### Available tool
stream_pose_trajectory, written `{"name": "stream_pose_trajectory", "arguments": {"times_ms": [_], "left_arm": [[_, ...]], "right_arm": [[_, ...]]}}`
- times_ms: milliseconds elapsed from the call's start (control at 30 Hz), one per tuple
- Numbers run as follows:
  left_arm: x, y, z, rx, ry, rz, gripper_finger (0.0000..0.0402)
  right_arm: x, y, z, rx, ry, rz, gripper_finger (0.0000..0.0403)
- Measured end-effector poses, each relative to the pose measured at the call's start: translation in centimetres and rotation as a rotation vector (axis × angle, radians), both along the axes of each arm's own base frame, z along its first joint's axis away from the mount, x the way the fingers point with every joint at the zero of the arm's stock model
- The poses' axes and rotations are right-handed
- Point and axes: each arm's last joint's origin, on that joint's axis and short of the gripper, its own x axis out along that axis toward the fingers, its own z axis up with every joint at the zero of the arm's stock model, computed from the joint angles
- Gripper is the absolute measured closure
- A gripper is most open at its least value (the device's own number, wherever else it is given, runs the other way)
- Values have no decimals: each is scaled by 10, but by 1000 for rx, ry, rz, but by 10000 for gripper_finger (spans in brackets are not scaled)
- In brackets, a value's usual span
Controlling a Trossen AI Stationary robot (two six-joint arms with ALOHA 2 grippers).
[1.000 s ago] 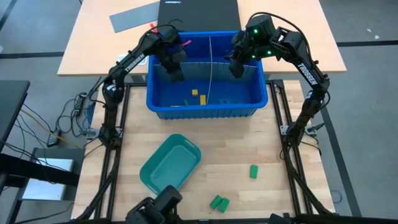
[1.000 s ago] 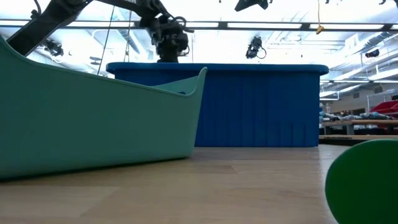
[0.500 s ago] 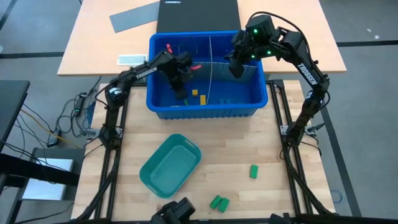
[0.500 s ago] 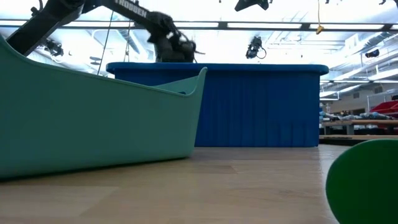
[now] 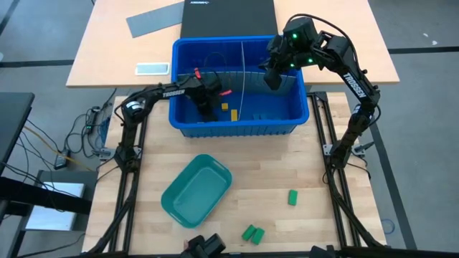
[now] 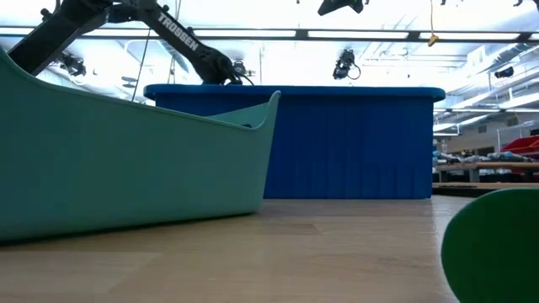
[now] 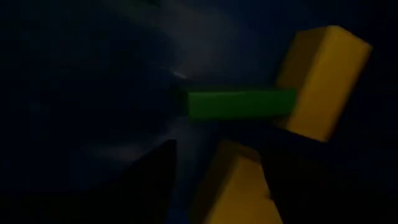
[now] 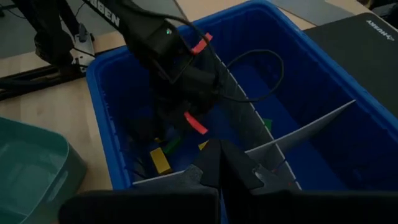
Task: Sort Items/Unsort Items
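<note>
The left gripper (image 5: 206,109) is reaching down into the left half of the blue bin (image 5: 179,123), a ribbed plastic tub split by a thin pale divider (image 5: 243,72). Its fingers are standing apart with nothing between them (the left wrist view is looking straight past them onto the floor of the bin). Right before them are lying a flat green block (image 7: 241,103) and two yellow blocks (image 7: 323,81), smooth, square-edged bricks; one yellow brick is touching the green one's end.

The right gripper (image 5: 271,77) is hanging over the bin's right half, at about 1 o'clock from the left one, its dark fingers (image 8: 219,165) pressed together on nothing.

On the slatted wooden table (image 5: 301,229), outside the bin, a single green block (image 5: 292,197) is lying at 5 o'clock from the bin, and a green pair (image 5: 252,233) nearer the front edge. The teal tray (image 5: 196,188), a glossy oblong with rounded corners, is sitting at 6 o'clock from the bin.
</note>
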Motion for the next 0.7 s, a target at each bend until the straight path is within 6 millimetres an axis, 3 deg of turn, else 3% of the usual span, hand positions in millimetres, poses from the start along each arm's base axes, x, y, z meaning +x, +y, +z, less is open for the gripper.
{"name": "stream_pose_trajectory", "arguments": {"times_ms": [167, 300, 433, 600, 700], "left_arm": [[4, -6, -16, 32, -19, 36, 165], [4, -11, -26, 68, -14, 60, 195], [4, -14, -30, 118, 24, 64, 262], [6, -9, -21, 123, 30, 49, 384], [12, -3, -9, 107, -11, 49, 395]], "right_arm": [[0, 0, 0, -6, 3, 4, 403], [0, 0, 0, -6, 3, 3, 403], [0, 0, 0, -7, 3, 3, 403], [0, 0, 0, -9, 5, -1, 403], [0, -1, 0, -11, 5, -4, 403]]}}
